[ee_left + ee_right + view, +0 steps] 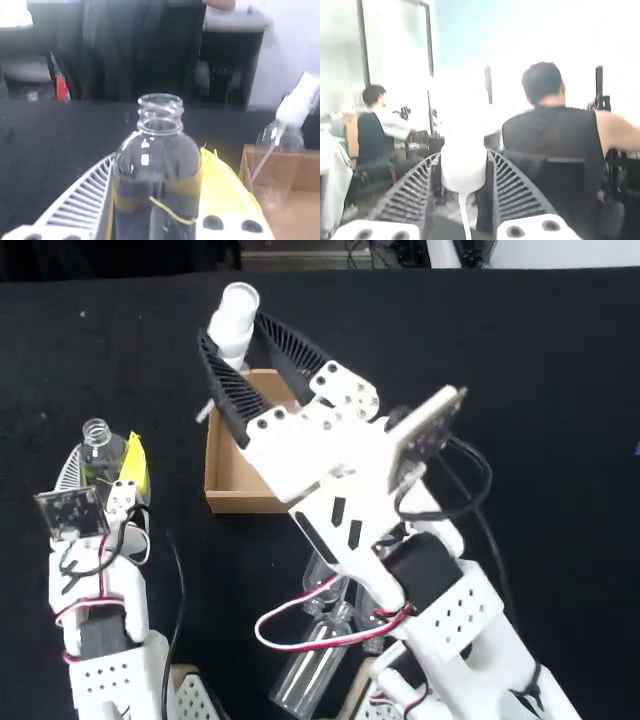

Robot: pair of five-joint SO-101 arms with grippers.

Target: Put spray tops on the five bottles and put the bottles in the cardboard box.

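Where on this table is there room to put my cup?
On the table, free: the far-left corner beyond the bottle in the left gripper, and the right side past the right arm. Crowded: around the cardboard box and the lying bottles.

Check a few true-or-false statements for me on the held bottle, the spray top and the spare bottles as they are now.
1. The left gripper holds a bottle upright with its neck open. True.
2. The right gripper is empty. False: it is shut on a white spray top.
3. The spray top already sits on the held bottle. False: it is in the right gripper, well apart from the bottle, with its tube hanging free.
4. Spare bottles lie on their sides on the table by the right arm's base, outside the cardboard box. True.
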